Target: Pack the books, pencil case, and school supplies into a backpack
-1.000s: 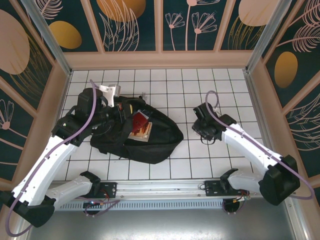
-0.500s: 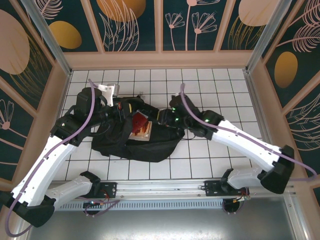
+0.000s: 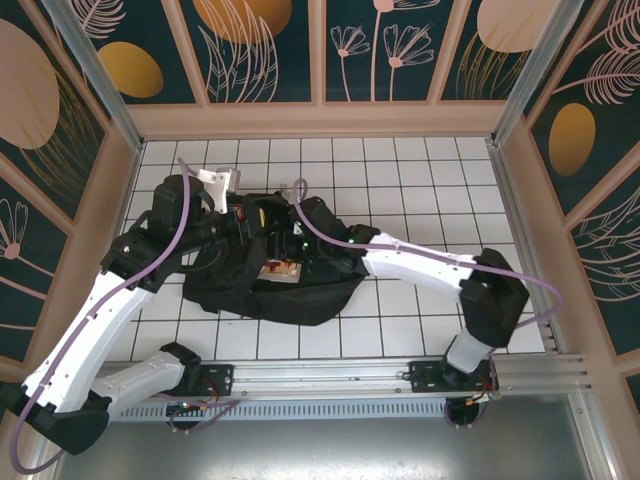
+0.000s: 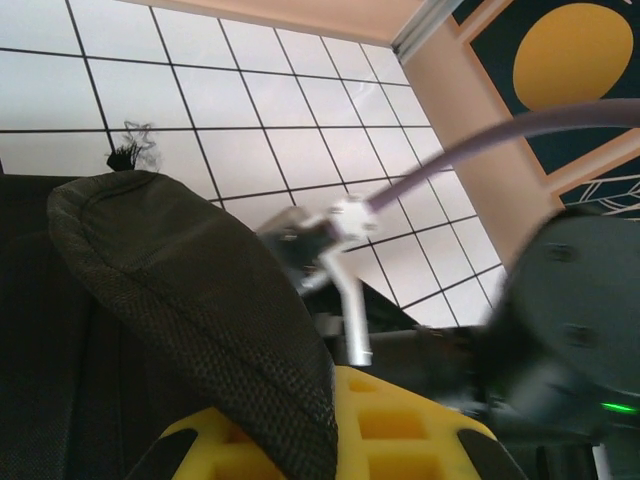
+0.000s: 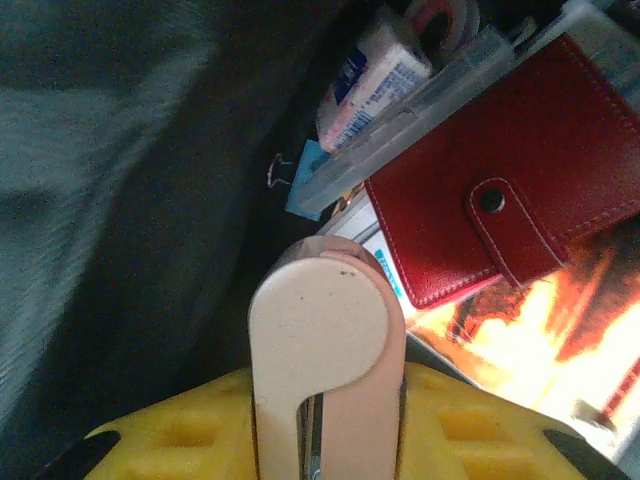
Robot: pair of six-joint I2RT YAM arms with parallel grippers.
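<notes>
One swing in from the right side of the table (image 3: 430, 170) — right gripper (image 5: 325, 420), clamping pale pink piece (image 5: 320, 320), over backpack (image 3: 310, 285) pinched open by left gripper (image 3: 245, 222).

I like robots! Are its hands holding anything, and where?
The left gripper pinches the black fabric backpack by its mesh edge flap. The right gripper holds a pale pink piece by the end opposite its rounded tip.

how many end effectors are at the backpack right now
2: left end effector shut on the large black fabric backpack's upper-left edge; right end effector over its open mouth.
</notes>
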